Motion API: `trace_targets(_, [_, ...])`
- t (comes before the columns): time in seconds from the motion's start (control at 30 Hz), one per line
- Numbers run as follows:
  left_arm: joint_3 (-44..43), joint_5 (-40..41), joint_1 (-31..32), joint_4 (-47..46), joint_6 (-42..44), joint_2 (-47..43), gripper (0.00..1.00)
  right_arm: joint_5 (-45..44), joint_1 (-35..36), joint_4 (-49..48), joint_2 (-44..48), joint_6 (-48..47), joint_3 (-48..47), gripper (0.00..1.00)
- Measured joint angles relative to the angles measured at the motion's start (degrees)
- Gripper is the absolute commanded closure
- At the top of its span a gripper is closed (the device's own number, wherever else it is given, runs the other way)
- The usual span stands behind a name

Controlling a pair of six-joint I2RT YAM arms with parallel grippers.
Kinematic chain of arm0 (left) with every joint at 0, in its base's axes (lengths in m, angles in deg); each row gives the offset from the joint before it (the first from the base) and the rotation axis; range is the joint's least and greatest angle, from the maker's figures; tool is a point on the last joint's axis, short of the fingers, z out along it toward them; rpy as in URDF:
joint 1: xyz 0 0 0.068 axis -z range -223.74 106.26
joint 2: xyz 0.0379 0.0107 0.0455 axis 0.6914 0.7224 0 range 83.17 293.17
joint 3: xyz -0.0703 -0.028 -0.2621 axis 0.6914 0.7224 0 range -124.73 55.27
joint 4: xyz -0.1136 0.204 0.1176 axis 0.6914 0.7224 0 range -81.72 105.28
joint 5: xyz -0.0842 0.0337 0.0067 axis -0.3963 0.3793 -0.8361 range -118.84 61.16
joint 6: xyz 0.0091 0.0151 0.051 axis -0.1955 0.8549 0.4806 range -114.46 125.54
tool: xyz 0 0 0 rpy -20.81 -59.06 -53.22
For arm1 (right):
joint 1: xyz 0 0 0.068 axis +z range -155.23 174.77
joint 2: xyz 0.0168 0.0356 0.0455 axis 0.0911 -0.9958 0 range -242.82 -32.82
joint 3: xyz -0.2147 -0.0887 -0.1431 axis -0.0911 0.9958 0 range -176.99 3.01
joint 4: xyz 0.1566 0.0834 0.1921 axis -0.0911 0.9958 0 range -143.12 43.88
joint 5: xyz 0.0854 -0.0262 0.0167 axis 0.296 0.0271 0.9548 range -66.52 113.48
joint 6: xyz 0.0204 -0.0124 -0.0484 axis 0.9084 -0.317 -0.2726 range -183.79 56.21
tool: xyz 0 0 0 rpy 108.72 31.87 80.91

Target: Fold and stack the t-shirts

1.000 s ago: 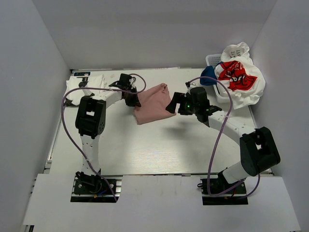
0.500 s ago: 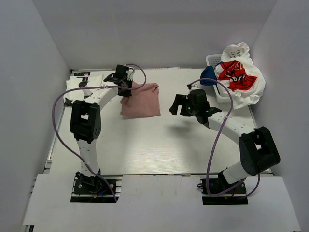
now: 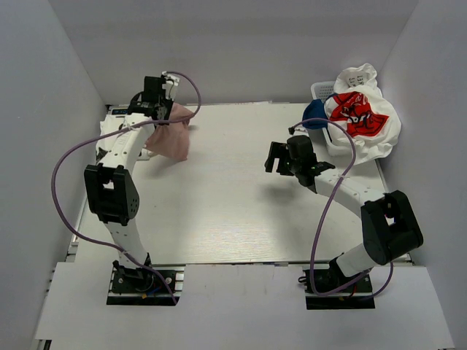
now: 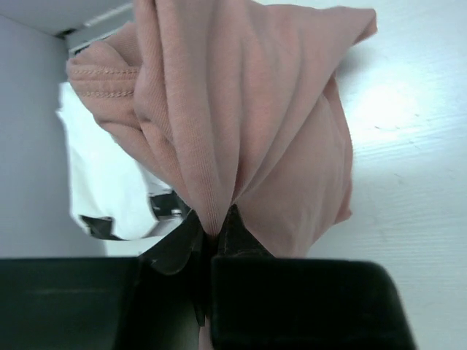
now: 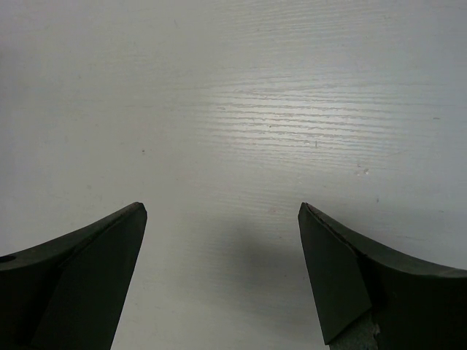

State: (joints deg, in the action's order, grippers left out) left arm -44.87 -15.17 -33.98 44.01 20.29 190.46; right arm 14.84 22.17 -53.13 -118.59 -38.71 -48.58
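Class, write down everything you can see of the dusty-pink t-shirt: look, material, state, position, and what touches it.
The dusty-pink t-shirt is soft, finely ribbed knit cloth with a stitched hem showing. It is bunched into long folds, pinched at one point by the shut left tool and hanging from it over the far-left corner of the table, beside a white t-shirt. Whether its lower edge touches the table is unclear.

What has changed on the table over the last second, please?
The left gripper, still shut on the pink t-shirt, has carried it from the middle of the table to the far-left corner, by the white t-shirts. The right gripper, at the shirt's edge a second ago, has parted from it and hangs open. The basket and the red-print t-shirt stayed put.
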Motion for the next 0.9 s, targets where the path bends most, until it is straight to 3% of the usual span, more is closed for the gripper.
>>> trace_targets(0.3, [-6.69, -0.81, -5.81, 3.98, 6.25, 0.94, 1.00, -0.90, 0.00, 0.24, -3.19, -0.04, -0.28, 0.10])
trace_targets(0.63, [-17.16, -5.99, -11.72, 9.70, 7.39, 4.63, 1.00, -1.20, 0.00, 0.81, -3.96, -0.04, -1.14, 0.10])
trace_targets(0.9, [-18.75, -11.08, -16.09, 11.06, 8.70, 9.33, 1.00, -3.30, 0.00, 3.67, -6.08, -0.04, -3.54, 0.10])
